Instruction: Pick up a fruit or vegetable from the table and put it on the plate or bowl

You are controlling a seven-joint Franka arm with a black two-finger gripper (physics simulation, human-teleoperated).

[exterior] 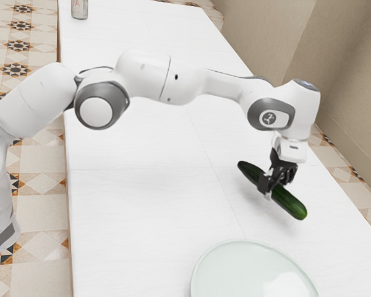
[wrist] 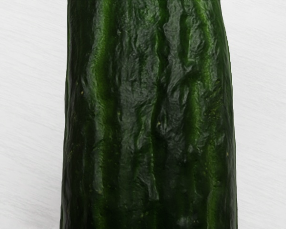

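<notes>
- Tool [exterior: 277, 182] clamped on dark green cucumber [exterior: 292, 205] at mid-length, right of frame centre, over white bench [exterior: 142, 204].
- Pale glass plate [exterior: 253, 272] at lower edge, apart from cucumber.

Your cucumber [wrist: 148, 119]: glossy, wrinkled, ridged dark-green skin. Table [exterior: 142, 185]: matt white, faint wood grain. Plate [exterior: 253, 272]: smooth, pale, glassy sheen.

Dk green cucumber [exterior: 292, 205] w/ lighter streaks, black pincer [exterior: 272, 187], white table [exterior: 142, 204], pale green-white plate [exterior: 253, 273], tan patterned floor [exterior: 32, 179]
</notes>
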